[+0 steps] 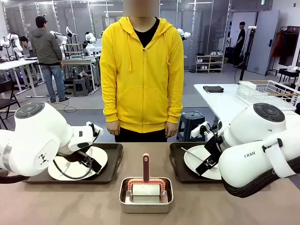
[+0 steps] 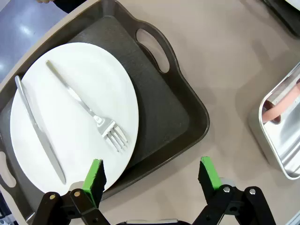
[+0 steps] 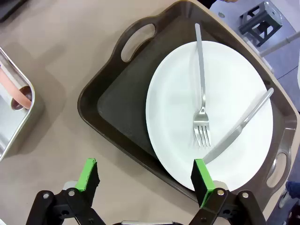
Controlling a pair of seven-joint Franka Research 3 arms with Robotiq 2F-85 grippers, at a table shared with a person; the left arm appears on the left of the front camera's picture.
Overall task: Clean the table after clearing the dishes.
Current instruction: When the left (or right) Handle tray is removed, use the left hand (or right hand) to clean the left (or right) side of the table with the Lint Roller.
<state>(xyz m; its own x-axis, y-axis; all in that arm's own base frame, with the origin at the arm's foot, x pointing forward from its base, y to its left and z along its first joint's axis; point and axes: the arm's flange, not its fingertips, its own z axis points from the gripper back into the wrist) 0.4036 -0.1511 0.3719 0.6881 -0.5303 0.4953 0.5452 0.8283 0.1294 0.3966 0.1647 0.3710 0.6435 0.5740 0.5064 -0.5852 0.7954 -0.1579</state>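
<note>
Table: the tan-brown table spans the lower part of the front view. Both trays and the pan rest on it.
Steel pan: the steel pan sits mid-table by the robot's edge. It holds a tool whose reddish handle points to 12 o'clock above a pale block.
Left tray: the black left tray lies at 10 o'clock from the pan, apart from it.
Left plate: the white left plate lies in that tray, toward 9 o'clock of it in the left wrist view.
Left cutlery: the left fork lies across the plate, tines toward 5 o'clock. The left knife lies beside it toward 8 o'clock, not touching it.
Right tray: the black right tray lies at 2 o'clock from the pan.
Right plate: the white right plate lies in it.
Right cutlery: the right fork has its tines toward 6 o'clock. The right knife slants from 2 o'clock down to 7 o'clock, its lower end just beside the tines.
Left gripper: the left gripper is released, jaws wide and holding nothing. It hovers above the tray's corner, one green pad over the plate's rim and the other over bare table.
Right gripper: the right gripper is released likewise and holds nothing. One pad is over the table, the other over the plate's rim.
Person: a person in a yellow hooded top stands at 12 o'clock from the pan, beyond the far edge.
</note>
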